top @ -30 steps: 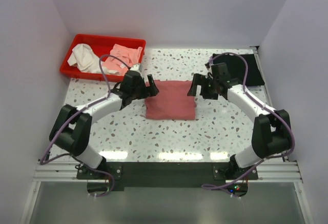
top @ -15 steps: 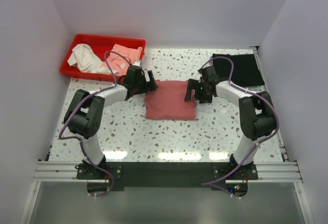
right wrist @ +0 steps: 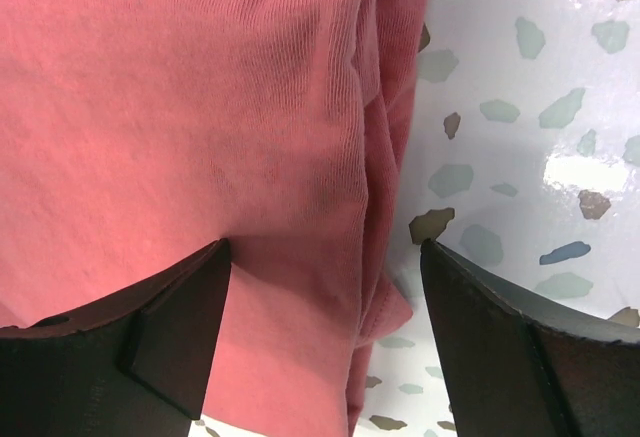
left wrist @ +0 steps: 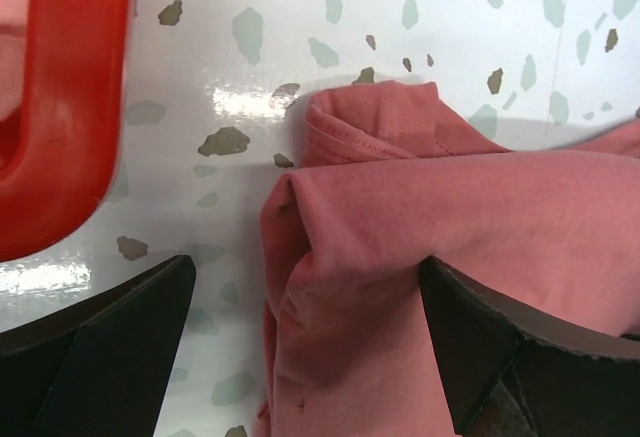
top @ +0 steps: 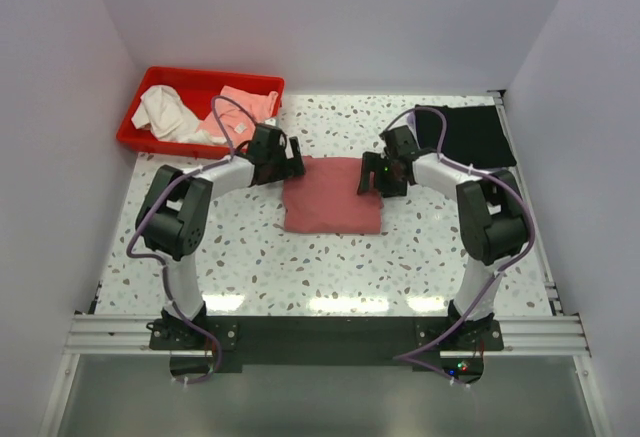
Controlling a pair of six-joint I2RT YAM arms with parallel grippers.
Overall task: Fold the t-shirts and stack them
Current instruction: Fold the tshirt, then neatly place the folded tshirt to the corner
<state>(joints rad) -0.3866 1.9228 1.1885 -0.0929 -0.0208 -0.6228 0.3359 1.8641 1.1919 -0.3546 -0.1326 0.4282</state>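
A dusty rose-red t-shirt (top: 332, 199) lies folded into a rectangle in the middle of the table. A black t-shirt (top: 472, 135) lies flat at the back right. My left gripper (top: 291, 162) is down at the red shirt's far left corner. In the left wrist view it (left wrist: 305, 347) stands open, its jaws astride the shirt's folded left edge (left wrist: 330, 257). My right gripper (top: 371, 178) is at the far right corner. It (right wrist: 325, 332) is open too, with the shirt's right edge (right wrist: 370, 207) between its fingers, which do not pinch the cloth.
A red bin (top: 150, 143) at the back left holds white cloth (top: 165, 112) and pink cloth (top: 245, 107). Its rim (left wrist: 60, 107) shows close to the left gripper. White walls enclose the speckled table (top: 330, 257) on three sides.
Both arms have swung inward and down onto the red shirt's far corners. The right jaws have narrowed a little. The shirts have not moved.
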